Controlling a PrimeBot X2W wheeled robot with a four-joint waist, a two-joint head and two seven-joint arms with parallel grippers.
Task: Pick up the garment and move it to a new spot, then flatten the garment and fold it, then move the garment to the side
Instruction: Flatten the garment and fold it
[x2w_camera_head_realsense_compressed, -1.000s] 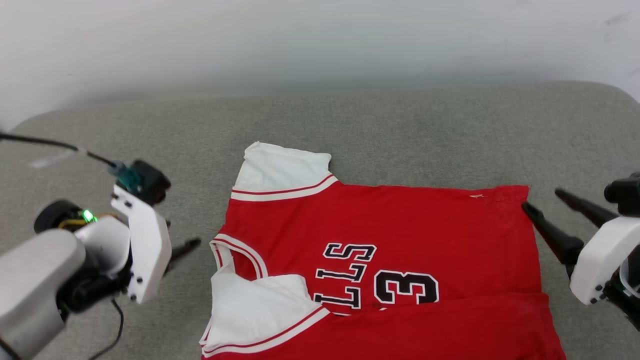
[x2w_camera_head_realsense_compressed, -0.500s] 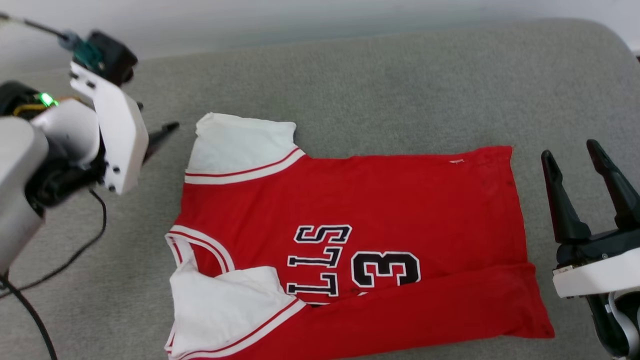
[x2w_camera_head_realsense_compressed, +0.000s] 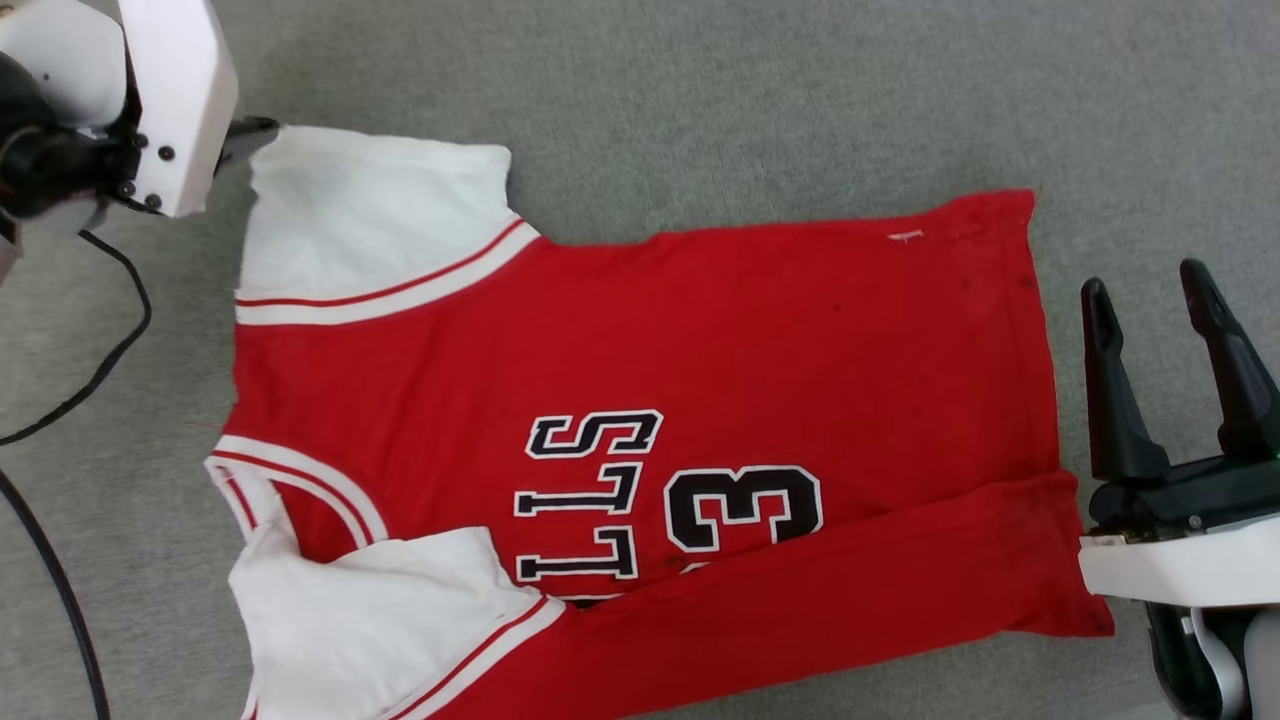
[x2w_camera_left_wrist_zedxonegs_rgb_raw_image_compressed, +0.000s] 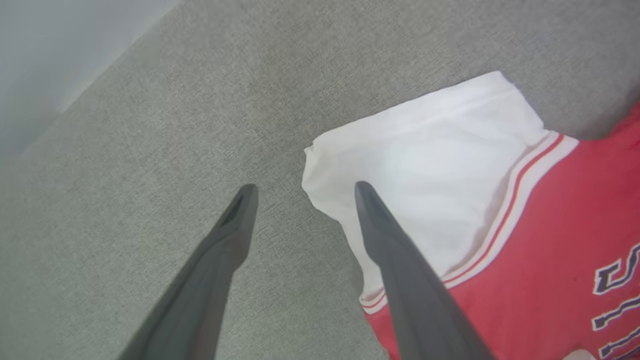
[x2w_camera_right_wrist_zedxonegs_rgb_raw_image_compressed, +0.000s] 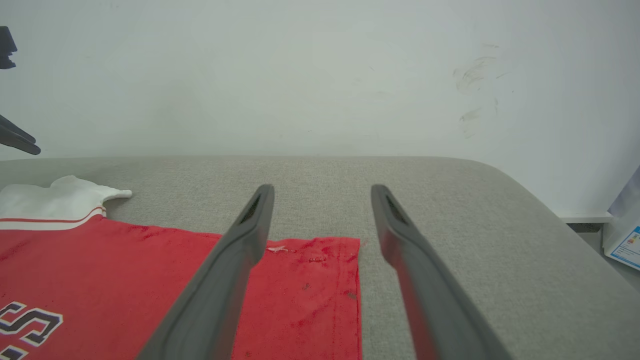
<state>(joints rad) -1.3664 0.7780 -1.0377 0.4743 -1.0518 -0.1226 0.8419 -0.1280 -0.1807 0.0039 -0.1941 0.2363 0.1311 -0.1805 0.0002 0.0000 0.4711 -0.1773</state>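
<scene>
Red garment (x2w_camera_head_realsense_compressed: 750, 330) lies half-folded; both released, left gripper (x2w_camera_left_wrist_zedxonegs_rgb_raw_image_compressed: 303, 186) has reached its far sleeve (x2w_camera_left_wrist_zedxonegs_rgb_raw_image_compressed: 425, 150), right gripper (x2w_camera_head_realsense_compressed: 1145, 275) flanks the hem (x2w_camera_right_wrist_zedxonegs_rgb_raw_image_compressed: 356, 280): next fold likely.

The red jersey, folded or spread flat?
Partly folded: one long edge of the jersey is turned over its front, hiding part of the number; the rest lies flat.

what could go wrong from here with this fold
1. The left end effector stands open at the corner of the white sleeve; a shallow pinch might slip off.
2. The right end effector sits open beside the hem of the garment, not over it, so it could close on nothing.
3. The black cable lies near the collar and may snag.
</scene>
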